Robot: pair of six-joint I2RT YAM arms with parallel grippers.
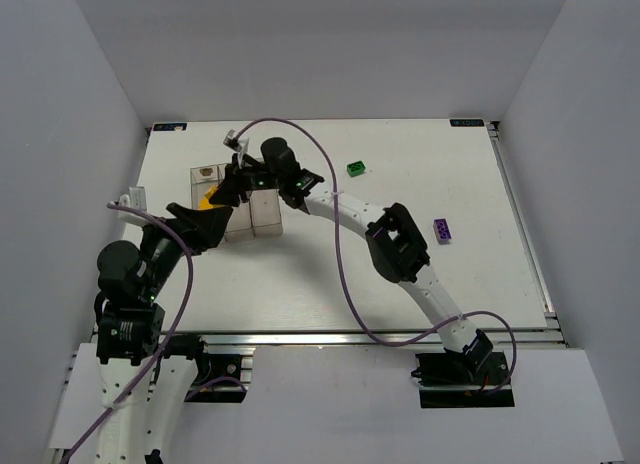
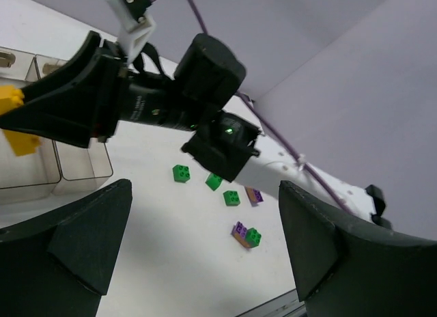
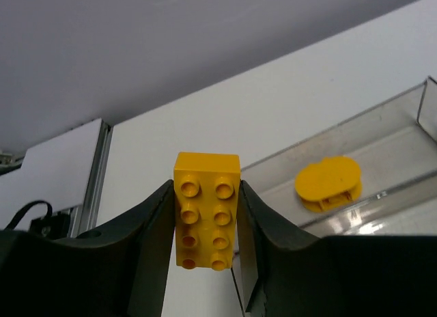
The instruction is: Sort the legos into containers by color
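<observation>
Right gripper: its jaws pinch a yellow brick by the two long sides, with the studs facing the wrist camera.

Place of the yellow brick: it is lifted above the table, at the containers. From above it seems to be over the left compartment or just at its edge; I cannot tell which.

Left gripper: its jaws are spread wide with nothing between them. It is moving, high up by the near end of the containers.

Already sorted: one rounded yellow piece lies on the floor of a clear compartment. The two compartments in the left wrist view show no brick inside.

Left on the table: the left wrist view shows three green bricks close together, a purple brick near one of them, and a purple and green pair a little nearer. From above, one green lego and one purple lego lie well apart on the right half. I cannot tell if these are counted twice.

Progress, as I judge: early. Only yellow is started, and green and purple are not yet begun.

Step in hand: probably to drop this yellow brick in with the other yellow piece.
</observation>
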